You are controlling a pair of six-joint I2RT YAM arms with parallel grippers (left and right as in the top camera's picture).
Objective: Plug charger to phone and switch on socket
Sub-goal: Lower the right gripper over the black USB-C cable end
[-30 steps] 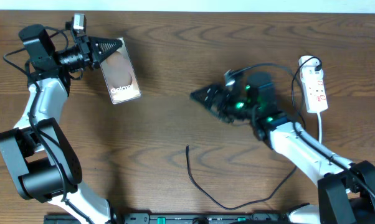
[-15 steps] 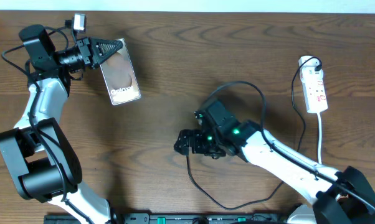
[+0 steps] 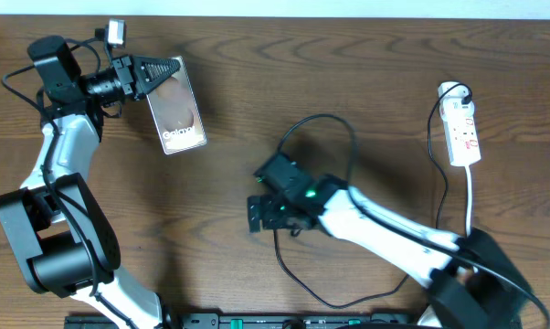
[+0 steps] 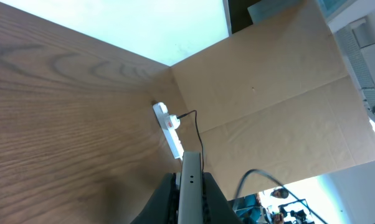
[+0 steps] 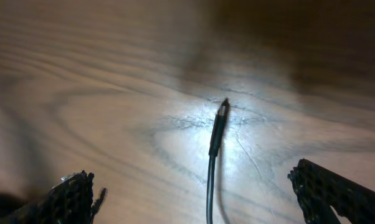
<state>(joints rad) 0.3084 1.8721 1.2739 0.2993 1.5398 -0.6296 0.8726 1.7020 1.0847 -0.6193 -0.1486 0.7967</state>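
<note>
The thin black charger cable's connector tip (image 5: 219,124) is laid on the wooden desk (image 3: 257,73) between the released right jaws, long axis pointing away; the glossy bronze phone (image 3: 176,110) is clenched far-left in the left jaws.

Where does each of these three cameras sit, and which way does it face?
Overhead: above the table, facing straight down; both arms, left gripper clamping the phone, right gripper open over the charger.
Left wrist: on the left arm, facing across the table to the socket; its fingers show.
Right wrist: facing down at the charger tip; fingers in bottom corners.
Shared: overhead and left wrist both show the socket.
</note>
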